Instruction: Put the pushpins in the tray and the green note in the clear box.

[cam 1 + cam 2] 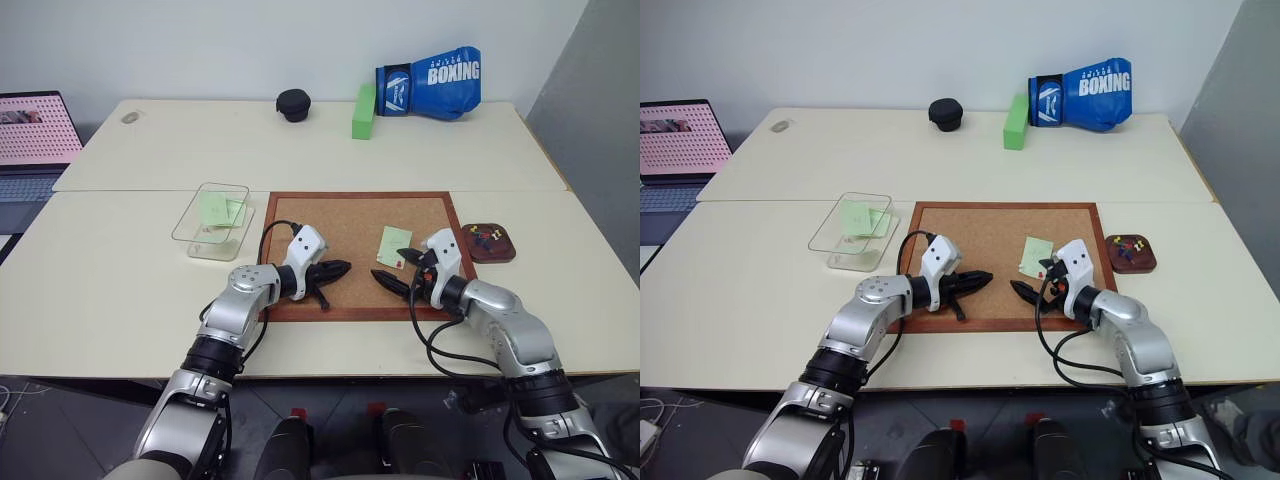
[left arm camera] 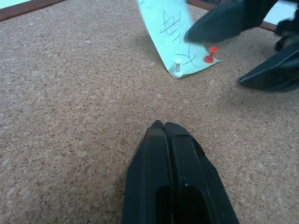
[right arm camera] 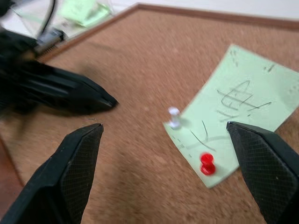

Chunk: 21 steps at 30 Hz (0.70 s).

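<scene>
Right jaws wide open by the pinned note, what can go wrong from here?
1. The red pushpin and white pushpin stand close together on the green note; the right gripper, jaws wide, may knock one while taking the other.
2. Pulling a pin may lift or tear the note's corner.
3. The shut left gripper points at the same spot; the arms may collide.

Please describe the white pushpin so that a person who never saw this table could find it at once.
Look at the corkboard in the middle of the table. On its right part lies a green note with pen marks, just ahead of the open right pincer. The white pushpin stands at the note's near corner, beside a red pushpin; its pale head sets it apart.
</scene>
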{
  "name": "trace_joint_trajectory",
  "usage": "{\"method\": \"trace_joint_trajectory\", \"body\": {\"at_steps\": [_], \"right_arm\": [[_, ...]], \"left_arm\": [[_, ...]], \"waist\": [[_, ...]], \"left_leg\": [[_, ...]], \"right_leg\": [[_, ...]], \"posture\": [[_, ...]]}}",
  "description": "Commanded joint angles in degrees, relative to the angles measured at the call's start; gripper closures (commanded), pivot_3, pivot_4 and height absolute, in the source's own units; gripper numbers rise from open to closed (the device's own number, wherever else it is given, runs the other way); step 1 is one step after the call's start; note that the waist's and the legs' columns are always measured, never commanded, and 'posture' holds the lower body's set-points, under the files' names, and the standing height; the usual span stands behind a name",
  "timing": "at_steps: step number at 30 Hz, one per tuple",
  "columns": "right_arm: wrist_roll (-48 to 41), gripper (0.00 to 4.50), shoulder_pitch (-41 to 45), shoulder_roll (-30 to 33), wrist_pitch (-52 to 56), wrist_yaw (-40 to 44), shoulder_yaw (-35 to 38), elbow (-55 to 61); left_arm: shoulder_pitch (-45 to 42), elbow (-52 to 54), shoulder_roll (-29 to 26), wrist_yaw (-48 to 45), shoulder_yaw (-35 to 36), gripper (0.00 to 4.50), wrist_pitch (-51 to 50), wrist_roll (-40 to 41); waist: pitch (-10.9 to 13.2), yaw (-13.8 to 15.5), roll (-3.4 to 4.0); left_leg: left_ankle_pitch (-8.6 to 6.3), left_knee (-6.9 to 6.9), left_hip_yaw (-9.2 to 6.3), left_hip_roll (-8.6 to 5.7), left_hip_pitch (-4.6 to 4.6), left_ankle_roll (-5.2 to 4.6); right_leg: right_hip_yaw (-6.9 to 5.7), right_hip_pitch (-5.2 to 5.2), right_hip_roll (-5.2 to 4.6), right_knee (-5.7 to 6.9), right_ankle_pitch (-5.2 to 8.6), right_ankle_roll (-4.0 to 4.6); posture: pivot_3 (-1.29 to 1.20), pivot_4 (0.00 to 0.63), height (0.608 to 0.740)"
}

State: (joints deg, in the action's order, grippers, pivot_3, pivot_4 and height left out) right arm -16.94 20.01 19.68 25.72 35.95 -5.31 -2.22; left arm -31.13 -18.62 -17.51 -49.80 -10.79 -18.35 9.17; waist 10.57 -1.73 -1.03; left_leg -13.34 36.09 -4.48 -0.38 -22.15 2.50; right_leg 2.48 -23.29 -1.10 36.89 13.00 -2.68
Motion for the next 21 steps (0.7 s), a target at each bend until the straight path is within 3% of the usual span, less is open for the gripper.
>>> {"method": "trace_joint_trajectory", "body": {"at_steps": [1,21], "right_arm": [[0.7,0.5,1.79,-0.34,-2.0,-0.29,0.87,-0.29],[4.17,4.38,0.94,0.37,-5.01,-1.22,0.84,-2.01]], "left_arm": [[1.01,-0.1,0.11,-0.56,-1.25,4.5,-1.03,-0.61],[0.63,-0.81,0.46,-0.01,-1.09,4.5,-0.41,-0.83]], "waist": [[0.0,-0.05,0.0],[0.0,-0.05,0.0]], "left_leg": [[0.0,0.0,0.0,0.0,0.0,0.0],[0.0,0.0,0.0,0.0,0.01,0.0]], "right_leg": [[0.0,0.0,0.0,0.0,0.0,0.0],[0.0,0.0,0.0,0.01,0.0,0.0]], "posture": [[0.0,0.15,0.74],[0.0,0.15,0.74]]}}
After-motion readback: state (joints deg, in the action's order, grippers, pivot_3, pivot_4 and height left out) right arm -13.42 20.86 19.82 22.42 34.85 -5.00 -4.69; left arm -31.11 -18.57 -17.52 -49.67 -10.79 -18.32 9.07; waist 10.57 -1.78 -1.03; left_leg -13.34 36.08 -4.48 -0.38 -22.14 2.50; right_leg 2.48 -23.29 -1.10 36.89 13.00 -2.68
